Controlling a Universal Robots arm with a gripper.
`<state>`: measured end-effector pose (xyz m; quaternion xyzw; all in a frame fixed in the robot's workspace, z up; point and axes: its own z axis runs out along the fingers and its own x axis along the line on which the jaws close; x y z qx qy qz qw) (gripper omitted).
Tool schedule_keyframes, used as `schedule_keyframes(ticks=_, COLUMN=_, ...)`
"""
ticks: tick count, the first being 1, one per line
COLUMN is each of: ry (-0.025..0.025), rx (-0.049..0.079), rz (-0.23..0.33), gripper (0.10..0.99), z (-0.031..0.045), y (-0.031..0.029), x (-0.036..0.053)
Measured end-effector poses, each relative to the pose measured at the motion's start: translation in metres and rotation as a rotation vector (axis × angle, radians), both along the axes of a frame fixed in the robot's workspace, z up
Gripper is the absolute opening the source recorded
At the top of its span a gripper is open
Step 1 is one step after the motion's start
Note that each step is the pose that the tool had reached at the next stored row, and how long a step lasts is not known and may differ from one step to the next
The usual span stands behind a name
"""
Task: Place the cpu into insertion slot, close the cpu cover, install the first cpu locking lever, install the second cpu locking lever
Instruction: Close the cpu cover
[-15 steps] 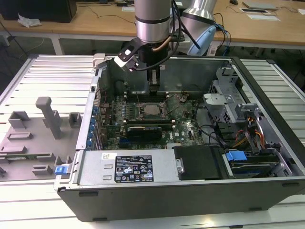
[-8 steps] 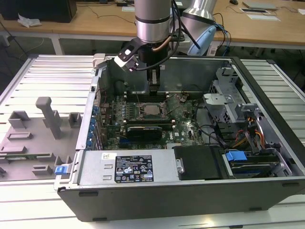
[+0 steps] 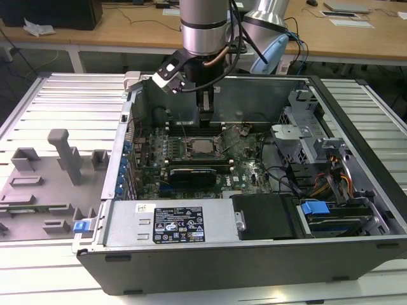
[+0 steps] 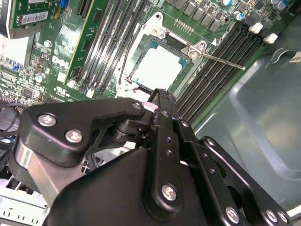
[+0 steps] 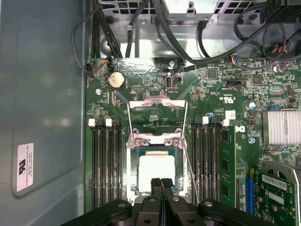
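Hanging inside the open grey metal computer case, the black two-fingered gripper has its fingers pressed together, clenched on nothing. In the first wrist view its tips sit over one edge of the small, flat, square cpu with a pale silvery top; whether they touch it cannot be told. The cpu lies flat in the square insertion slot with its silvery metal rim, set into the green circuit board between rows of long black memory slots. The thin silvery cpu cover, a square frame with a large window, is swung open, standing off the slot on the side away from the gripper. In the second wrist view a thin silvery lever rod juts from a corner of the slot across the memory slots.
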<state>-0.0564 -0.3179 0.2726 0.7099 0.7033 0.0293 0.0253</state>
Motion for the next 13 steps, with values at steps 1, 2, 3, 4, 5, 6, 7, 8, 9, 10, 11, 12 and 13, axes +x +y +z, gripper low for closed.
schedule_keyframes(ticks=1, ry=0.0004, rx=0.000, rz=0.000, gripper=0.106, z=0.0002, y=0.0000, x=0.0013)
schedule_keyframes(ticks=2, ry=0.0003, rx=0.000, rz=0.000, gripper=0.106, z=0.0002, y=0.0000, x=0.0062)
schedule_keyframes(ticks=3, ry=0.0004, rx=0.000, rz=0.000, gripper=0.106, z=0.0001, y=0.0000, x=0.0122)
schedule_keyframes(ticks=4, ry=0.0004, rx=0.000, rz=0.000, gripper=0.106, z=0.0001, y=0.0000, x=0.0171)
schedule_keyframes(ticks=5, ry=0.0004, rx=0.000, rz=0.000, gripper=0.106, z=0.0001, y=0.0000, x=0.0205)
schedule_keyframes(ticks=6, ry=0.0006, rx=0.000, rz=0.000, gripper=0.106, z=0.0001, y=0.0000, x=0.0241)
schedule_keyframes(ticks=7, ry=0.0007, rx=0.000, rz=0.000, gripper=0.106, z=0.0001, y=0.0000, x=0.0296)
schedule_keyframes(ticks=8, ry=0.0008, rx=0.000, rz=0.000, gripper=0.106, z=0.0001, y=0.0000, x=0.0340)
schedule_keyframes(ticks=9, ry=0.0010, rx=0.000, rz=0.000, gripper=0.106, z=0.0001, y=0.0000, x=0.0374)
schedule_keyframes(ticks=10, ry=0.0013, rx=0.000, rz=0.000, gripper=0.106, z=0.0001, y=0.0000, x=0.0428)
schedule_keyframes(ticks=11, ry=0.0016, rx=0.000, rz=0.000, gripper=0.106, z=0.0001, y=-0.0001, x=0.0501)
schedule_keyframes(ticks=12, ry=0.0020, rx=0.000, rz=0.000, gripper=0.106, z=0.0001, y=-0.0001, x=0.0577)
schedule_keyframes(ticks=13, ry=0.0024, rx=0.000, rz=0.000, gripper=0.106, z=0.0001, y=0.0000, x=0.0656)
